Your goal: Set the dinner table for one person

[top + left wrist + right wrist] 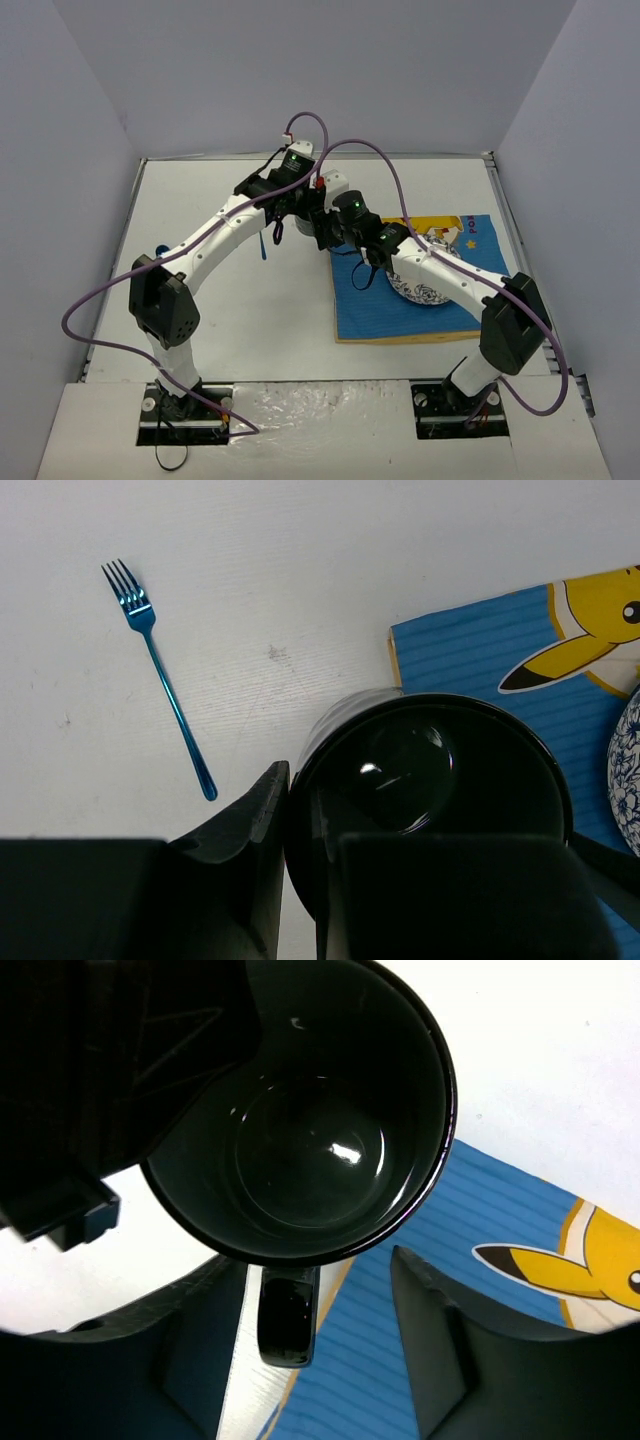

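The left gripper (303, 208) is pinching the rim of a black mug (310, 1130), fingers nearly together, above the white dinner table (250, 320), which is lying flat under everything. The right gripper (312, 1270) is standing half wide around the mug's handle (285, 1325), a gap showing on each side. In the left wrist view, a blue fork (165, 685) is lying at 10 o'clock from the mug and a blue mat (500, 640) at 2 o'clock.

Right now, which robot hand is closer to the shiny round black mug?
Left. The left gripper pinches the black mug by its rim; the right gripper sits open, fingers either side of its handle.
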Robot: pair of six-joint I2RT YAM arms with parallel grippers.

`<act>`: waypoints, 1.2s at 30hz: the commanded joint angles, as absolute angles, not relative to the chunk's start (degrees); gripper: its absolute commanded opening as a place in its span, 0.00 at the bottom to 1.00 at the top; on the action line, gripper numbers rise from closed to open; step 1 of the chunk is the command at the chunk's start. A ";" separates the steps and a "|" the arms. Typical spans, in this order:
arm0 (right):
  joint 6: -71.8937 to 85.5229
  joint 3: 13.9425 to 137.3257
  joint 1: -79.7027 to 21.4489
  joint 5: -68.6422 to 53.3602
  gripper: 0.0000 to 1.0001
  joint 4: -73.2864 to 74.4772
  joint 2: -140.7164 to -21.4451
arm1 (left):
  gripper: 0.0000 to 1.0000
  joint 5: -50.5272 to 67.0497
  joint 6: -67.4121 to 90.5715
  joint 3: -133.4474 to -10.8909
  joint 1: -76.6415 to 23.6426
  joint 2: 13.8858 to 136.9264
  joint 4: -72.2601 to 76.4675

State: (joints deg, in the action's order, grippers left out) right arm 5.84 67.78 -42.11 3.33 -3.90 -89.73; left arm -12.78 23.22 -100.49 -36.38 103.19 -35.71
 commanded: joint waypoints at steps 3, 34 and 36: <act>4.72 71.37 -42.60 4.06 0.39 -7.82 -89.65 | 0.00 -13.69 24.23 -101.99 -36.94 97.21 -30.41; -7.79 58.10 -18.26 -6.44 0.00 -9.67 -75.32 | 0.95 -0.65 22.16 -76.99 -20.26 68.81 -33.97; -8.31 58.18 -12.86 -9.38 0.00 -10.57 -74.42 | 0.95 -0.04 20.51 -73.54 -18.08 64.46 -35.33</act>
State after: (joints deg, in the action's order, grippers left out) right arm -5.28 56.31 -21.42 -1.87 -2.65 -78.91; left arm -4.08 24.10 -77.25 -20.97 71.18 -34.40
